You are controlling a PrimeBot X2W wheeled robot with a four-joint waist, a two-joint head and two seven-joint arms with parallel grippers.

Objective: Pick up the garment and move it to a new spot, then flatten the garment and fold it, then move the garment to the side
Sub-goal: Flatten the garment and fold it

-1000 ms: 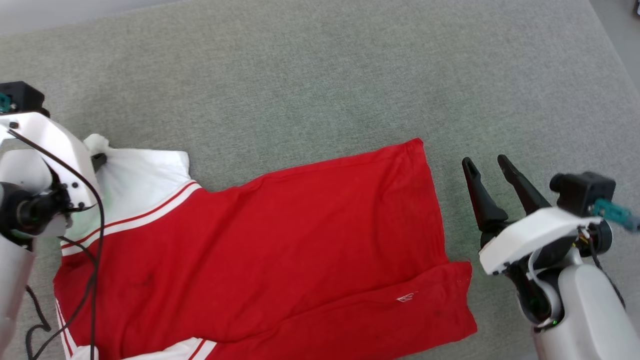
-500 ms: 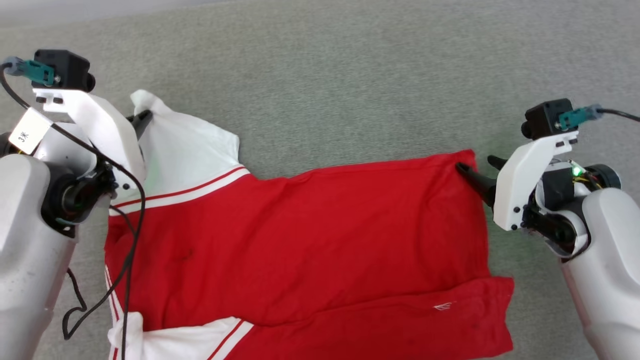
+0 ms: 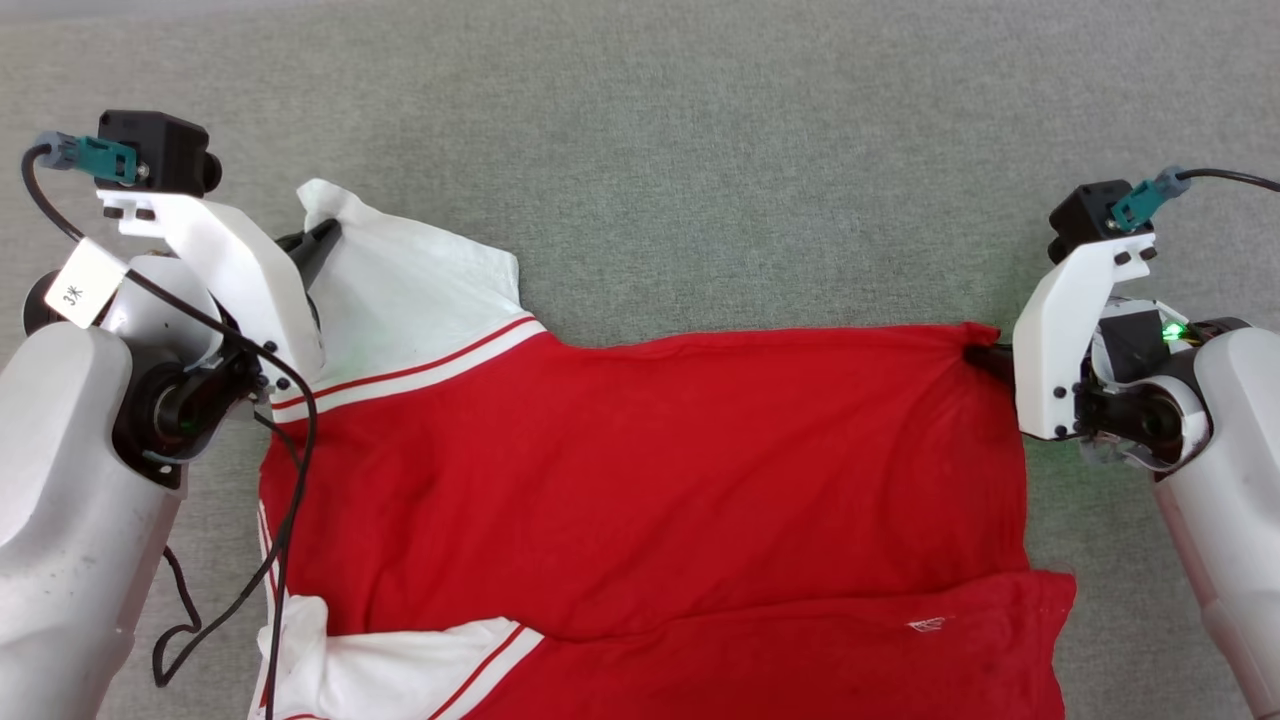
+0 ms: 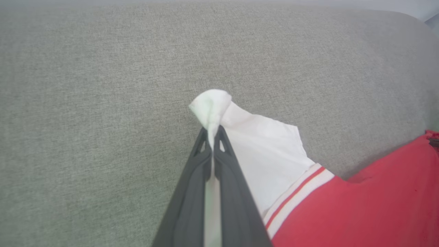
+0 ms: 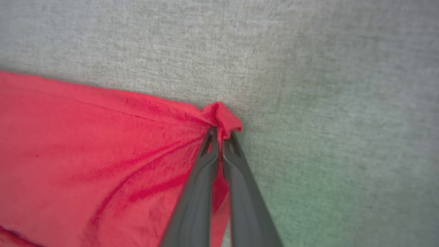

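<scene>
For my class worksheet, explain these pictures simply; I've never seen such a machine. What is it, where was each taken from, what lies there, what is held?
This is a wheeled robot with two arms, each ending in a two-fingered tool. The picture showing both arms comes from its head camera, looking down; the other two come from wrist cameras, looking along each arm's tool. A red T-shirt with white, red-striped sleeves lies spread on a grey woven fabric surface. The left tool is shut on a white sleeve's tip; the right tool is shut on a red corner at the other end.
</scene>
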